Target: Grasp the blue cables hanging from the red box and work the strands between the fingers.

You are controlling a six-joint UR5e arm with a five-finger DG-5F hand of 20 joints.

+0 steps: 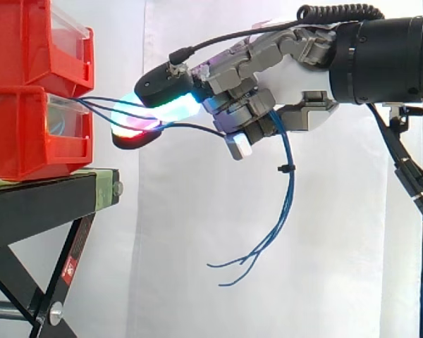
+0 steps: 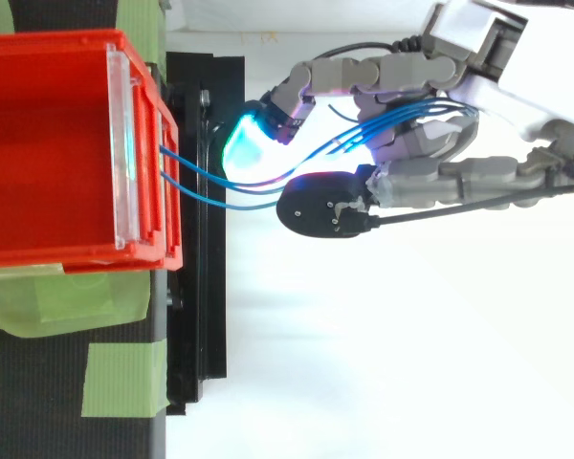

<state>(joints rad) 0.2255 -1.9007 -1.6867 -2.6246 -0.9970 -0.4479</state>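
Side view: two red bins (image 1: 35,42) stacked, hand (image 1: 296,84) curled around the blue cables (image 1: 289,190), which run from the lower one, loose ends dangling below. Top view: three strands (image 2: 210,177) cross from bin to hand (image 2: 497,86).

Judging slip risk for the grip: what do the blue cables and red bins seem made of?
The blue cables: probably plastic-sheathed wire, smooth; thin strands bend in soft curves. The red bins: likely moulded plastic, slightly glossy; even colour, ribbed rims.
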